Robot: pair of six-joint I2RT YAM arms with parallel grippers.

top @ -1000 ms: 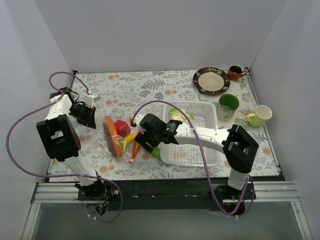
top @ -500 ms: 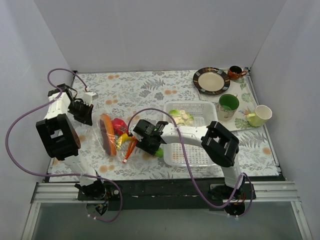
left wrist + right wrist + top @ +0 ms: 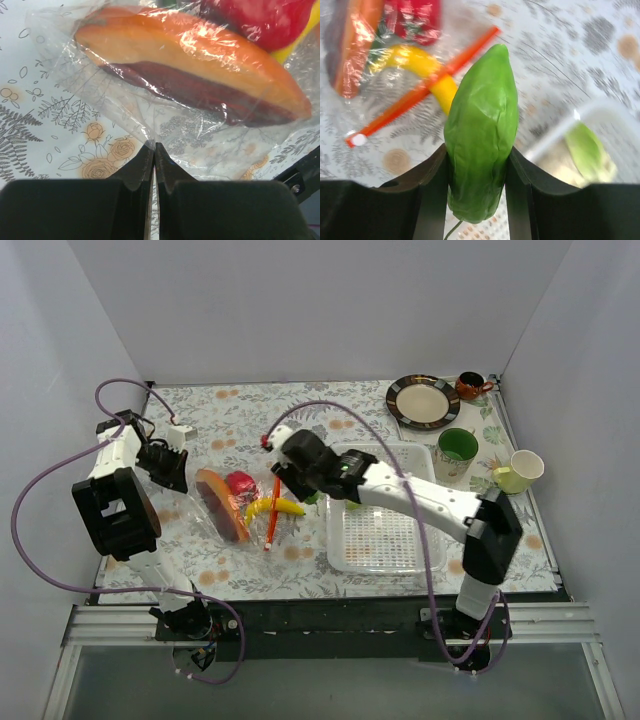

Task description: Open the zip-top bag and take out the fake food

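Left gripper [image 3: 153,150]: fingers pressed together, pinching a fold of the zip-top bag [image 3: 125,107] at its clear near edge.
Right gripper [image 3: 479,162]: clamped around a green toy vegetable [image 3: 481,125], pointed end away from the wrist, just beside the left edge of the white tray [image 3: 385,530].
Bag position: flat on the floral table cover [image 3: 250,420], between the 2 grippers, left of the tray.
Zip strip [image 3: 420,87]: orange-red, on the bag's tray side.
In the bag: orange piece [image 3: 200,65] and red pepper [image 3: 265,20]; the yellow piece [image 3: 415,62] crosses the strip.
In the tray: pale green cabbage [image 3: 587,150], at 1 corner.
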